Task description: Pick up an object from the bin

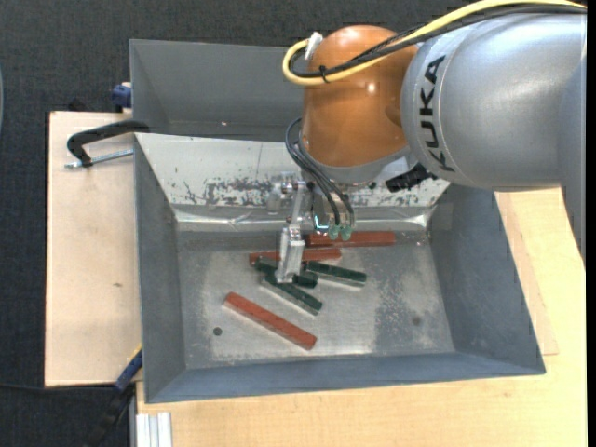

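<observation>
My claw (288,270) is low in the middle of the grey bin (158,277), right over a small heap of dark green sticks (326,275). I cannot tell if the claw is apart or together. A red stick (365,239) lies just behind the heap, near the back wall. A longer red stick (270,321) lies alone, nearer the front.

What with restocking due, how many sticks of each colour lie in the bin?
Red-brown sticks: 3
Dark green sticks: 3, as far as the overlapping heap lets me tell
Total: 6
</observation>
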Available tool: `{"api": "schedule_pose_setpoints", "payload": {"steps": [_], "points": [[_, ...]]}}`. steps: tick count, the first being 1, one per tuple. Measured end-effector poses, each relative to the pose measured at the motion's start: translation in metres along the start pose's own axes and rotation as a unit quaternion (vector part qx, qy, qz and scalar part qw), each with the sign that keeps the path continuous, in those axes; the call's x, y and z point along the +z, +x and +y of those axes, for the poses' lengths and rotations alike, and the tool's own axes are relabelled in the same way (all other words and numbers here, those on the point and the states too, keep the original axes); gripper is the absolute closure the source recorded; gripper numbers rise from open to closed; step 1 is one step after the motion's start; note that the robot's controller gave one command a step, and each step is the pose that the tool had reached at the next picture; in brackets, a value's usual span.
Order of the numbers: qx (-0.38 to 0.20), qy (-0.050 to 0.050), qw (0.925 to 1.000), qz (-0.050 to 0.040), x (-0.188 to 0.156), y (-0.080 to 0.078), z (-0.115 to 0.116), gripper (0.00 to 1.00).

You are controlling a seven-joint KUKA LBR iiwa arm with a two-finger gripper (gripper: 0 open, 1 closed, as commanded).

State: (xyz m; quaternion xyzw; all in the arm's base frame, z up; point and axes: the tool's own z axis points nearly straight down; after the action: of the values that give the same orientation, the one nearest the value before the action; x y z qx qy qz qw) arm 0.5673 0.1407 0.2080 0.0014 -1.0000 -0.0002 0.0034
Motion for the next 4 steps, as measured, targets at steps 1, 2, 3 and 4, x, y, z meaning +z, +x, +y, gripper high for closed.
{"api": "schedule_pose_setpoints", "payload": {"steps": [1,2,3,4], "points": [[0.001,-0.001,1.0000,-0.0043,-0.005,-0.002,-0.001,0.00],[-0.013,-0.001,0.9999,-0.0073,0.047,-0.012,-0.026,0.00],[-0.033,0.000,0.9994,-0.0052,0.112,0.003,-0.004,0.00],[-0.055,-0.003,0.9985,-0.0024,0.127,0.001,-0.020,0.00]]}}
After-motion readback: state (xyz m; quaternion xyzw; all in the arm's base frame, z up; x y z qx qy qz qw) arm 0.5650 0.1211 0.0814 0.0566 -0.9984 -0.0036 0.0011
